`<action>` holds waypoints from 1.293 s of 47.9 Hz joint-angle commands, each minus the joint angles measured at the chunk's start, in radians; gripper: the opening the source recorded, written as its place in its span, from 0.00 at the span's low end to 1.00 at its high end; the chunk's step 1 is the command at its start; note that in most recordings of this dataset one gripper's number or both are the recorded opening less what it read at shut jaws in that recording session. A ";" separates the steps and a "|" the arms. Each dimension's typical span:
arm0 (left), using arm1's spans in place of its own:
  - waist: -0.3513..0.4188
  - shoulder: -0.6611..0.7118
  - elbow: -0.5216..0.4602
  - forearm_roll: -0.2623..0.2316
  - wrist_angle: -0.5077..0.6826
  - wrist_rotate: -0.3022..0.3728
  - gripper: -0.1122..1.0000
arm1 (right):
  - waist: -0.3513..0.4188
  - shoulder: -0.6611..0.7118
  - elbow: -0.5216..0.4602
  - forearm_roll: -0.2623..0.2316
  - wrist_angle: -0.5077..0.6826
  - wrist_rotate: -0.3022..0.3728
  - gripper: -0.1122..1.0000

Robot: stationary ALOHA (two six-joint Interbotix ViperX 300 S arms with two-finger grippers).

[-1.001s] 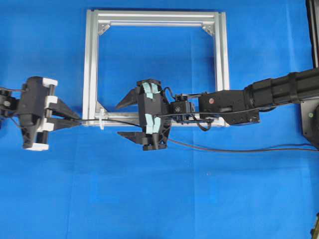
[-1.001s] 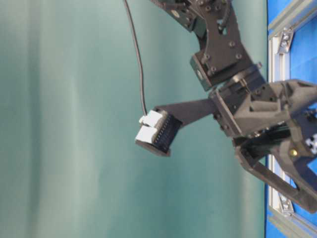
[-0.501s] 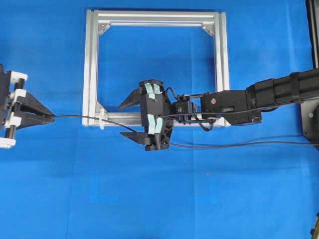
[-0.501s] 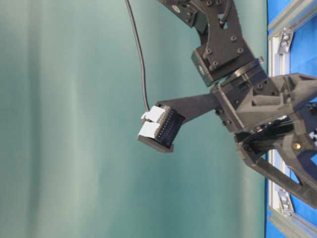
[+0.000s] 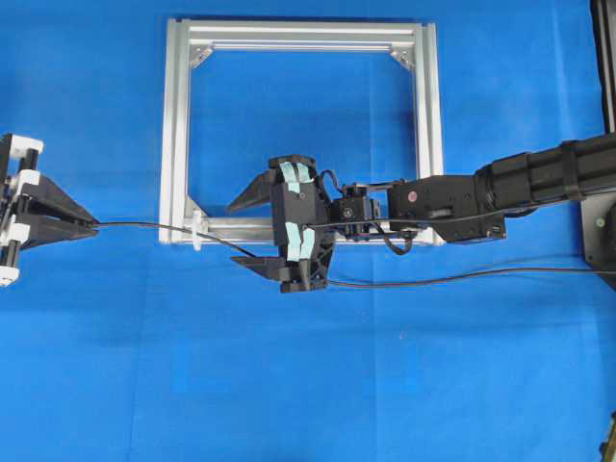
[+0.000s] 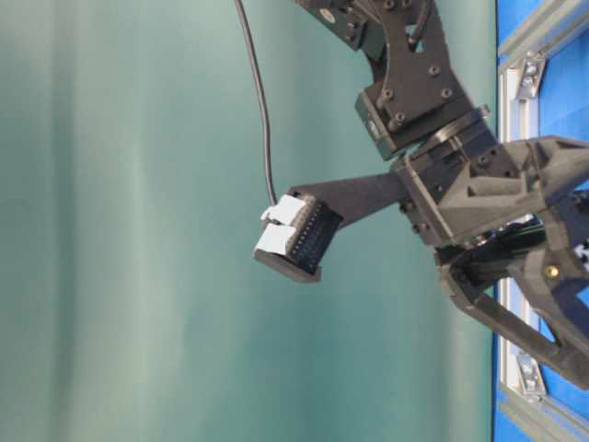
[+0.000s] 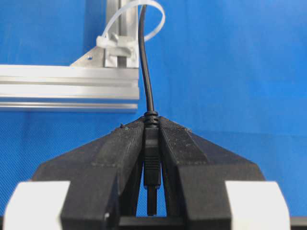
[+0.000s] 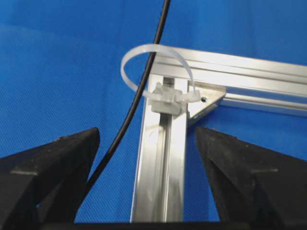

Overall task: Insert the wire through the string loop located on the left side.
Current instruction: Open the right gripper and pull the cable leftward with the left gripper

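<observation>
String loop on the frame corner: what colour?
White, slightly translucent. The string loop shows best in the right wrist view, with the black wire through it.

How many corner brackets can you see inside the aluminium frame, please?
3: top-left bracket, top-right bracket and bottom-left bracket of the frame. The bottom-right corner lies under the right arm, so a fourth may be hidden there.

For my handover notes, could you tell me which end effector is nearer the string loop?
Right. The right end effector, open, sits just right of the string loop; the left end effector, shut on the wire, is farther off to its left.
</observation>
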 commanded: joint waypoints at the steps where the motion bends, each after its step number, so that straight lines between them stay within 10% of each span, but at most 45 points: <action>1: 0.000 0.015 -0.011 0.000 -0.006 -0.002 0.16 | 0.005 -0.043 -0.009 -0.003 -0.015 -0.002 0.89; 29: 0.000 0.023 -0.011 0.000 -0.002 -0.029 0.17 | 0.003 -0.041 -0.012 -0.003 -0.018 -0.002 0.89; 44: 0.000 0.021 -0.009 0.003 0.005 -0.017 0.87 | 0.003 -0.041 -0.012 -0.003 -0.018 -0.002 0.89; 62: 0.002 -0.035 -0.020 0.003 0.009 -0.023 0.82 | 0.003 -0.097 -0.017 -0.003 0.006 -0.002 0.89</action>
